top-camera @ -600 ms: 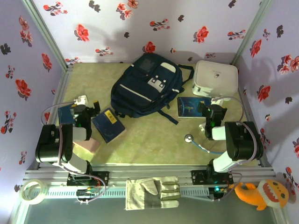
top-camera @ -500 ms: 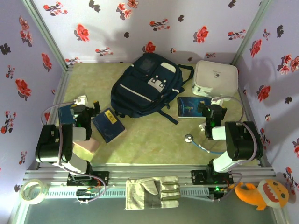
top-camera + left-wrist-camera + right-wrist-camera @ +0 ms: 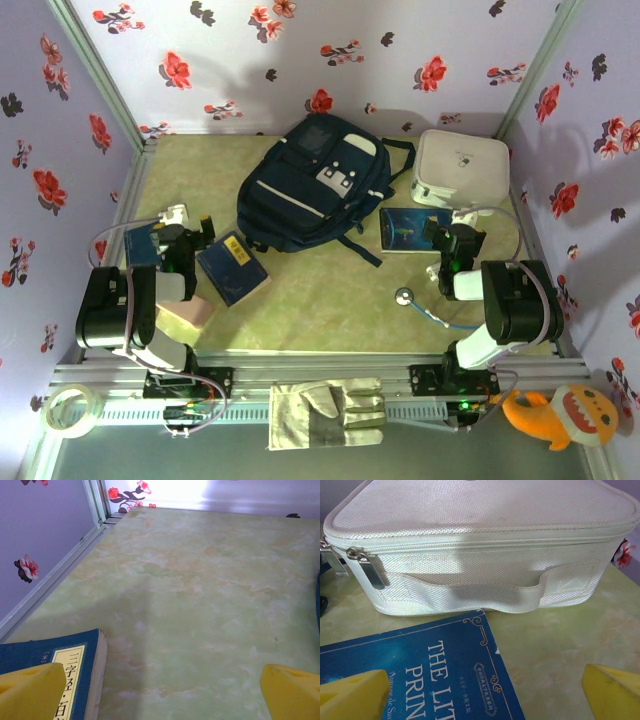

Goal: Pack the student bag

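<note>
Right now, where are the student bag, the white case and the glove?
student bag (image 3: 300, 205), top view, middle of blue front
white case (image 3: 480, 505), right wrist view, top panel
glove (image 3: 320, 412), top view, palm

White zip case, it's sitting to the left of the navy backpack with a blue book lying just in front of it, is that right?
Wrong side: the white zip case sits to the right of the navy backpack, as the top external view shows. The blue book does lie just in front of it.
</note>
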Robot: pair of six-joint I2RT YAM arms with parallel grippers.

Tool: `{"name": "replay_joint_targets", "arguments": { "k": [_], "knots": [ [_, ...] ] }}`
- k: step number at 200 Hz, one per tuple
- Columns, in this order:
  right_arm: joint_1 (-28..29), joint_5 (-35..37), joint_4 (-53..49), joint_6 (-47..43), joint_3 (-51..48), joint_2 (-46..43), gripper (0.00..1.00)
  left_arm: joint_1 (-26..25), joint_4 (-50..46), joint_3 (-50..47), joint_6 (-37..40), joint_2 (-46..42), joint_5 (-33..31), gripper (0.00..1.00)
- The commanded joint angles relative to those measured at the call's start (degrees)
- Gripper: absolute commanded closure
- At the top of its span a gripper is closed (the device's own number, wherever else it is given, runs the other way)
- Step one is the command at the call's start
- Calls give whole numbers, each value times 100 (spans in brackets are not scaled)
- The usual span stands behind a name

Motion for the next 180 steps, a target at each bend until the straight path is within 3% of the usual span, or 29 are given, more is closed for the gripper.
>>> {"name": "replay_joint_targets", "arguments": {
  "k": [1, 85, 120, 154, 180],
  "knots": [
    [-22, -42, 6, 103, 121, 7, 1, -39, 11, 41, 106, 49, -76, 0],
    [12, 181, -116, 111, 54, -332, 1, -59, 42, 23, 144, 43, -74, 0],
    [305, 746, -1757, 18, 507, -1443, 1, -349, -285, 61, 559, -328, -174, 0],
    [347, 793, -4061, 1190, 1644, -2067, 1, -701, -1747, 619, 758, -1074, -671, 0],
    [398, 206, -5094, 1947, 2470, -1849, 1, -942, -3115, 1314, -208, -1598, -789, 0]
  ]
}}
